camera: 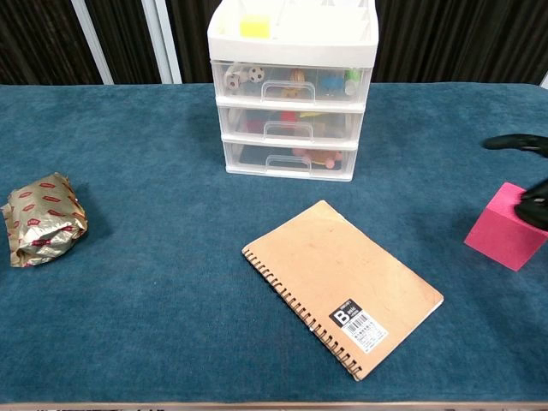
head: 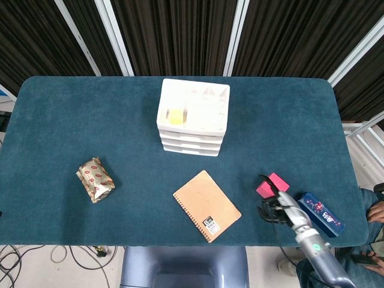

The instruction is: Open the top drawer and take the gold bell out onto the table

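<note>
While the white drawer unit (head: 193, 116) is seen standing toward the far middle of the blue table (head: 72, 120), wide bare cloth is left on both sides of it and in front of it. All three drawers are shut; the top drawer (camera: 291, 84) is closed with its handle facing the robot. Small items are visible through its clear front in the chest view, but the gold bell cannot be picked out among them with certainty. A brown spiral notebook (head: 207, 206) is laid near the front edge, well apart from the drawers. A gold foil packet (head: 95, 179) is placed toward the left, and a pink cube (head: 272, 186) toward the right. The right hand (head: 277, 207) is reaching for the cube, near the front edge, with dark fingers closing and nothing gripped yet. A blue patterned box (head: 322, 214) is seen only from the head view, close to the front right corner. In the chest view only dark fingertips (camera: 518, 143) are shown at the right border, over the cube. The left hand is shown in neither view.
</note>
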Motion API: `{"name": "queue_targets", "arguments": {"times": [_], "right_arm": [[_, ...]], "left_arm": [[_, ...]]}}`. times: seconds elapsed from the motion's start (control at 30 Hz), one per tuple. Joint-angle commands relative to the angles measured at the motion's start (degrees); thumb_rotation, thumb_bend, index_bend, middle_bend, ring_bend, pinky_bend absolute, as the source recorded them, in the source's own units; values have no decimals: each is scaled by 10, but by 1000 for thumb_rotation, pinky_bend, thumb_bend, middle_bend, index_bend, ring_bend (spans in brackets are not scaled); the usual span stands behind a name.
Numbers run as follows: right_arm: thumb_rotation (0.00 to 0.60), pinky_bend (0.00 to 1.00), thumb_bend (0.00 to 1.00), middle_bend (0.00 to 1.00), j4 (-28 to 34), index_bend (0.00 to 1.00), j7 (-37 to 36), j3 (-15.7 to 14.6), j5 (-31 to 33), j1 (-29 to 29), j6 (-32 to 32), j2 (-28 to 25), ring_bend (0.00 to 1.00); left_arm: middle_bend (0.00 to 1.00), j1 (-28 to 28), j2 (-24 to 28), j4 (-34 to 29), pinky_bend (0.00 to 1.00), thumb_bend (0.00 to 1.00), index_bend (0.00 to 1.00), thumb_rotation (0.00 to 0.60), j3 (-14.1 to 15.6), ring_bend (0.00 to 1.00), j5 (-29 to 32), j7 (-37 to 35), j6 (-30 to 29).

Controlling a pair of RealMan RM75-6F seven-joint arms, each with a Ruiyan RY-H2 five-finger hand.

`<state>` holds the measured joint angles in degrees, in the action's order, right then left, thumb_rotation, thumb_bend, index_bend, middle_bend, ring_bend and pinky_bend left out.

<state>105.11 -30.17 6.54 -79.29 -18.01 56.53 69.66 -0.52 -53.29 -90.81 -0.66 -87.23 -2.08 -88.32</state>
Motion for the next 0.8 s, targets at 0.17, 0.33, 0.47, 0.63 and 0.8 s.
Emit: {"name": "queue_targets", "arguments": {"times": [0.17, 0.33, 0.47, 0.63, 0.8], "right_arm": [[600, 1000, 527, 802, -27, 0, 9, 44, 59, -55, -35, 83, 924], [600, 1000, 529, 808, -39, 0, 40, 65, 92, -80, -35, 127, 930], [600, 1000, 529, 808, -48, 0, 59, 80, 119, -105, -46, 156, 930], [600, 1000, 531, 811, -67, 0, 82, 96, 139, -130, -48, 193, 936], [600, 1000, 549, 818, -121, 0, 143, 119, 188, -171, -41, 260, 942]], "left_arm": [[0, 0, 1, 0, 0, 201, 79, 600, 0, 0, 1, -2, 1], [0, 0, 1, 1, 0, 201, 79, 600, -1, 0, 5, -6, 3], [0, 0, 1, 2, 0, 201, 79, 600, 0, 0, 3, -7, 3], [0, 0, 1, 1, 0, 201, 79, 600, -1, 0, 6, -7, 4], [0, 0, 2, 0, 0, 200, 79, 600, 0, 0, 7, -8, 5]]}}
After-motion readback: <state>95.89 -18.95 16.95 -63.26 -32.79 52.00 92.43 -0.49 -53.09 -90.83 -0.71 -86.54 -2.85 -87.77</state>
